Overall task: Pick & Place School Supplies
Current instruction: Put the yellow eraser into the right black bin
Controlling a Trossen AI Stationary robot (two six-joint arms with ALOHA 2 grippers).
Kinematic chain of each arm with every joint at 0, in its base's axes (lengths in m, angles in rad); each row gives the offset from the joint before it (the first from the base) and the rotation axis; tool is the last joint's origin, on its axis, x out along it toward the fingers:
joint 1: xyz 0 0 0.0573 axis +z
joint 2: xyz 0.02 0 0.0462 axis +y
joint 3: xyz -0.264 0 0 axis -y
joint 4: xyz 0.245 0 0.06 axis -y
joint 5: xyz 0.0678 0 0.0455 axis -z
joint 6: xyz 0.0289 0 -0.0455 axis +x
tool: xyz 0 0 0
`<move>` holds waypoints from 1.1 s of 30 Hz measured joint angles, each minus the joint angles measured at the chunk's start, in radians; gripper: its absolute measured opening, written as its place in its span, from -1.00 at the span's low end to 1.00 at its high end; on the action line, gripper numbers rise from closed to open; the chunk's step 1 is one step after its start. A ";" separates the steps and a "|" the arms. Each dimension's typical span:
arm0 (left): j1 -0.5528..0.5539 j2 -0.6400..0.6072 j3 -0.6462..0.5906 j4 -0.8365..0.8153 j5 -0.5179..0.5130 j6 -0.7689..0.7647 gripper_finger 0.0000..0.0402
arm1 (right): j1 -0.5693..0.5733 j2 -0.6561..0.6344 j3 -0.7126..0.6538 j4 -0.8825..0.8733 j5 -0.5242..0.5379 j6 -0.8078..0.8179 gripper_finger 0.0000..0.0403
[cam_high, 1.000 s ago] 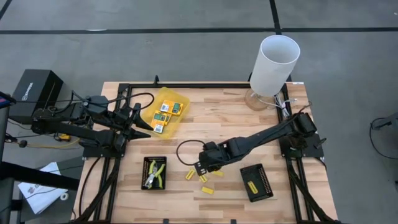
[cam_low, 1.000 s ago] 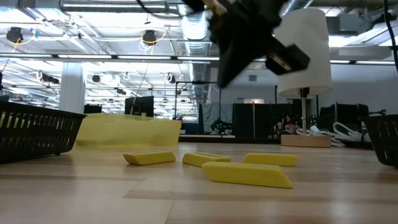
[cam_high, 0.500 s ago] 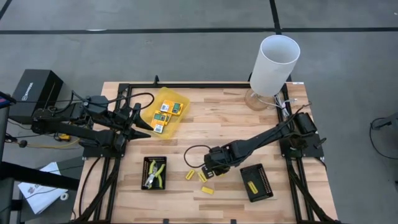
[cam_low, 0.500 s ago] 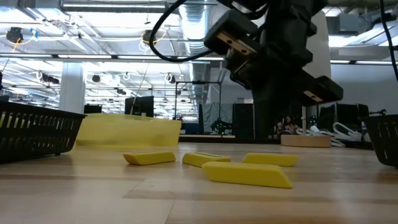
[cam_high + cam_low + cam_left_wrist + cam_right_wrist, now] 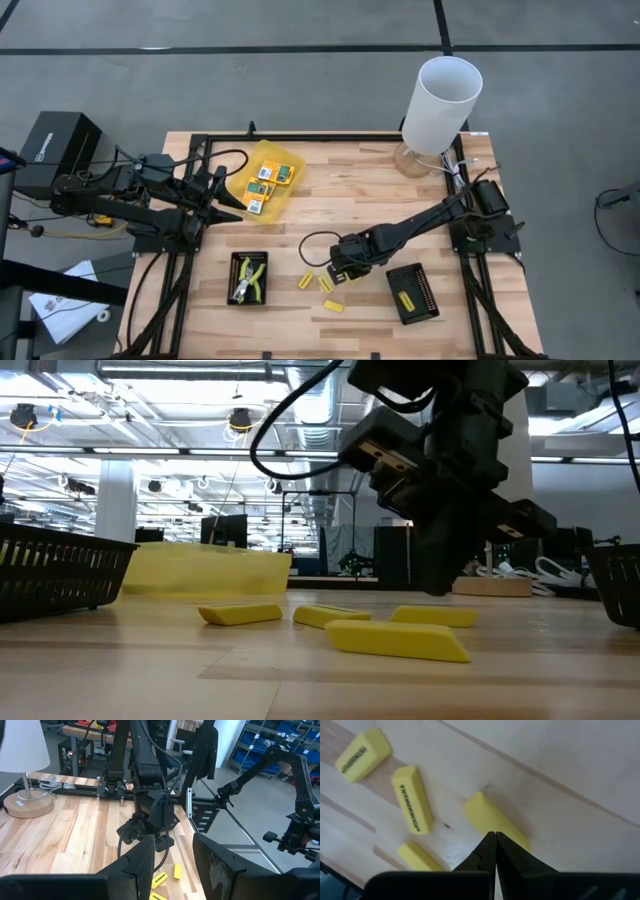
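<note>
Several small yellow stubby pieces point(image 5: 325, 284) lie flat on the wooden table near its middle front. They also show in the low view point(image 5: 397, 640) and the right wrist view point(image 5: 411, 799). My right gripper point(image 5: 340, 272) is shut and points steeply down, its tips point(image 5: 495, 840) just above one yellow piece point(image 5: 492, 820). A small gap shows under the tips in the low view point(image 5: 437, 590). The plier-like tool point(image 5: 250, 280) lies in a black tray point(image 5: 236, 262). Flat packets point(image 5: 265, 183) lie in the yellow container point(image 5: 283, 158). My left gripper point(image 5: 172, 870) waits open at the table's left point(image 5: 230, 200).
A second black tray point(image 5: 425, 300) at the front right holds one yellow piece point(image 5: 404, 296). A white lamp point(image 5: 440, 100) on a wooden base stands at the far right. A black cable point(image 5: 310, 245) loops beside my right wrist.
My right gripper has come down toward the yellow pieces and a little toward the table's right edge, tipping to point more steeply down. It stays shut. The pieces have not moved.
</note>
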 joint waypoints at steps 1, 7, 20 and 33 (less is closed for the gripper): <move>0.000 0.000 0.000 0.000 0.000 0.000 -0.36 | -0.004 0.000 0.000 0.004 0.000 -0.004 -1.00; 0.000 0.000 0.000 -0.001 0.000 0.000 -0.36 | -0.025 0.000 0.000 0.004 0.000 -0.031 -1.00; 0.000 0.000 0.000 -0.044 0.000 0.019 -0.36 | -0.035 0.024 0.000 0.036 -0.020 -0.041 -1.00; 0.000 0.000 0.000 -0.046 0.000 0.019 -0.36 | -0.044 0.058 0.005 0.072 -0.058 -0.048 -1.00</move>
